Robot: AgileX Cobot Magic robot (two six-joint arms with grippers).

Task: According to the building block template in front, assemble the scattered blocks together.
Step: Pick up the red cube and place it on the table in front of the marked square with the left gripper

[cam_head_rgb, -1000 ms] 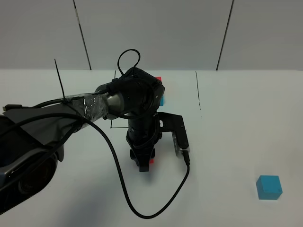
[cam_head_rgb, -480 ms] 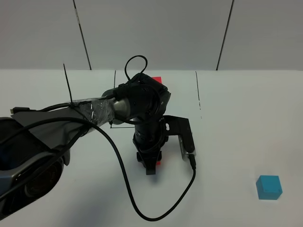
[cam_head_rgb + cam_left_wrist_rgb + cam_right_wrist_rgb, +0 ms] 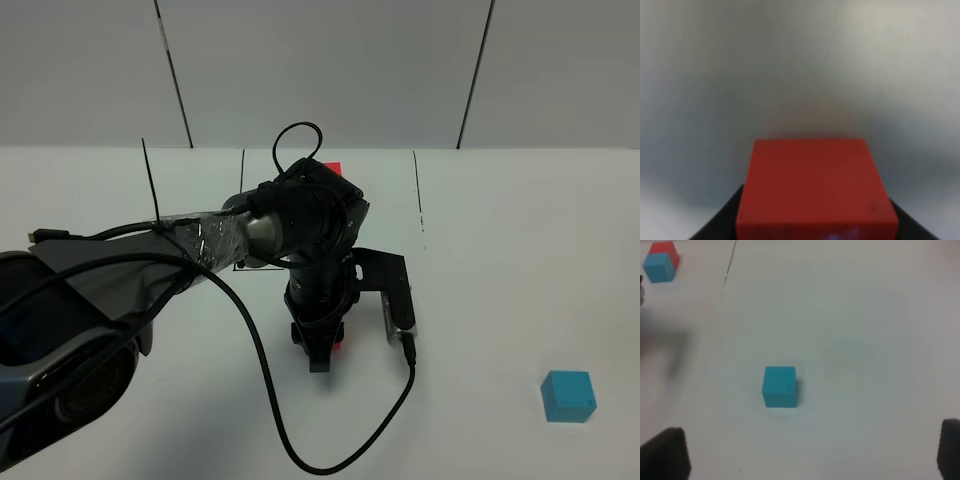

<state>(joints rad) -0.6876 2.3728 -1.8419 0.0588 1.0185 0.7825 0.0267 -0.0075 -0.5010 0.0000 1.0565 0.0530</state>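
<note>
Exterior high, left fingers [image 3: 318, 360] gripping red cube [image 3: 815, 185], cyan cube [image 3: 569, 395] well apart

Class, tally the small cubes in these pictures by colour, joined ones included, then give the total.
Red matte cubes: 2, the held red cube in the left gripper and the template's red cube.
Cyan matte cubes: 2, the loose cyan cube and the template's cyan cube.
Total: 4.

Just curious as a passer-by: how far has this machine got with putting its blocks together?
Nothing is joined yet. In hand: the left gripper grips the small red matte cube. Left to do: the small cyan matte cube sits alone on the white table and must join the red one like the red-cyan template bar.
</note>
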